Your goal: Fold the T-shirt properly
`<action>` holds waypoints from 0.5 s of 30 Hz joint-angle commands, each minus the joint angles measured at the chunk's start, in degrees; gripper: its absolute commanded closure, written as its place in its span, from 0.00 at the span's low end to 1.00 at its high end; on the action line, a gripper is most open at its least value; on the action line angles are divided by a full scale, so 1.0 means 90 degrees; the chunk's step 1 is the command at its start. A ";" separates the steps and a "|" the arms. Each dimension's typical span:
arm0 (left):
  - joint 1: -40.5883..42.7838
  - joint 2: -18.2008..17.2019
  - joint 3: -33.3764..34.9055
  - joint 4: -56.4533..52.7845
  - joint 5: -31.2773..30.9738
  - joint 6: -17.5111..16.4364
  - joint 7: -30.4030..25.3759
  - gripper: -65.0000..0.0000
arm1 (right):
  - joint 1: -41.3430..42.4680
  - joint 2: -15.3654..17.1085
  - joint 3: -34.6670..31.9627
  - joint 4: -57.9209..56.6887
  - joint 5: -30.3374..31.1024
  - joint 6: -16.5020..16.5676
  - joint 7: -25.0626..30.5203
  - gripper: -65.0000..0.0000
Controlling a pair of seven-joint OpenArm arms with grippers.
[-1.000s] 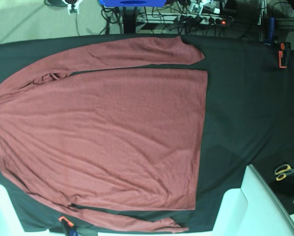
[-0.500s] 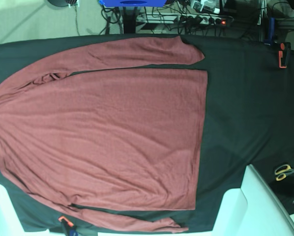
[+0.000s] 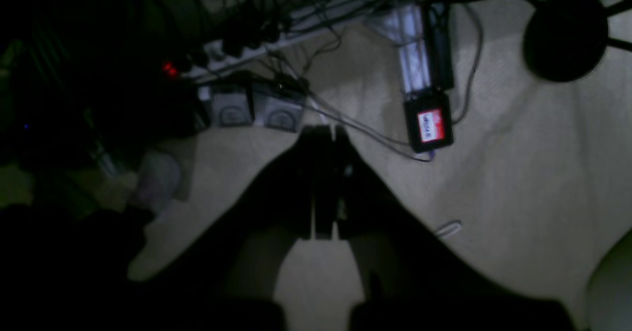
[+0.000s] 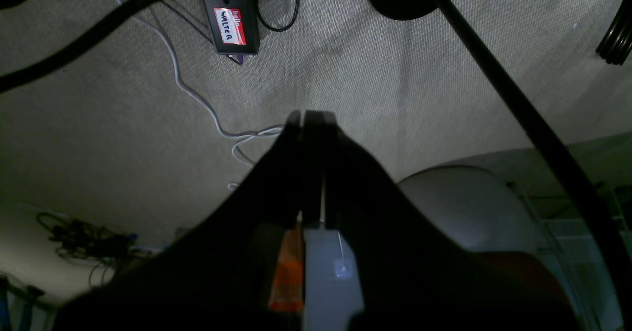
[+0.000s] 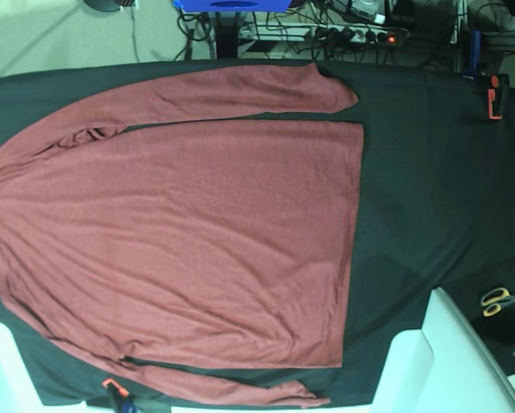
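Rust-red T-shirt flat, sleeves alongside | left gripper closed, empty | right gripper closed, empty

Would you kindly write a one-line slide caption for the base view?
Maroon long-sleeved T-shirt spread flat and unfolded on the black table cloth, scissors at the edge.

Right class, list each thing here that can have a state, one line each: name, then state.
T-shirt: spread flat, unfolded, sleeves along its sides
Left claw: shut, empty
Right claw: shut, empty
Scissors: closed, on the black table cloth
Power strip light: lit red
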 commanded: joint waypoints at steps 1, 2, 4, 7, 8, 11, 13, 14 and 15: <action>0.0070 -0.0037 0.0009 0.0020 -0.0028 0.0017 -0.0073 1.00 | -0.0157 0.0092 -0.0006 0.0078 -0.0006 -0.0031 -0.0025 1.00; 0.0070 -0.0037 -0.0030 0.0020 -0.0028 0.0017 -0.0093 1.00 | -0.0226 0.0122 -0.0006 0.0195 -0.0006 -0.0031 -0.0025 1.00; 0.0070 -0.0037 -0.0050 0.0020 -0.0028 0.0027 -0.0093 1.00 | -0.0460 0.0200 0.0023 0.0547 0.0013 -0.0050 -0.0025 1.00; 0.0080 -0.0037 -0.0059 0.0040 -0.0038 0.0027 -0.0122 1.00 | -0.0929 0.0337 0.0033 0.1328 0.0013 -0.0050 -0.0093 1.00; 0.0080 -0.0047 -0.0059 0.0079 -0.0038 0.0027 -0.0122 1.00 | -0.1105 0.0376 0.0043 0.1699 0.0023 -0.0050 -0.0211 1.00; 0.0471 -0.0154 -0.0059 0.0772 -0.0038 0.0027 -0.0122 1.00 | -0.1622 0.0385 0.0043 0.2891 0.0023 -0.0050 -0.0699 1.00; 0.0852 -0.0174 -0.0059 0.1524 -0.0038 0.0027 -0.0122 1.00 | -0.1935 0.0356 0.0043 0.3799 0.0023 -0.0050 -0.1158 1.00; 0.1077 -0.0174 -0.0069 0.1886 -0.0038 0.0027 -0.0122 1.00 | -0.2091 0.0346 0.0043 0.4297 0.0023 -0.0050 -0.1441 1.00; 0.1262 -0.0193 -0.0069 0.2277 -0.0048 0.0027 -0.0122 1.00 | -0.2257 0.0298 0.0053 0.4805 0.0023 -0.0060 -0.1754 1.00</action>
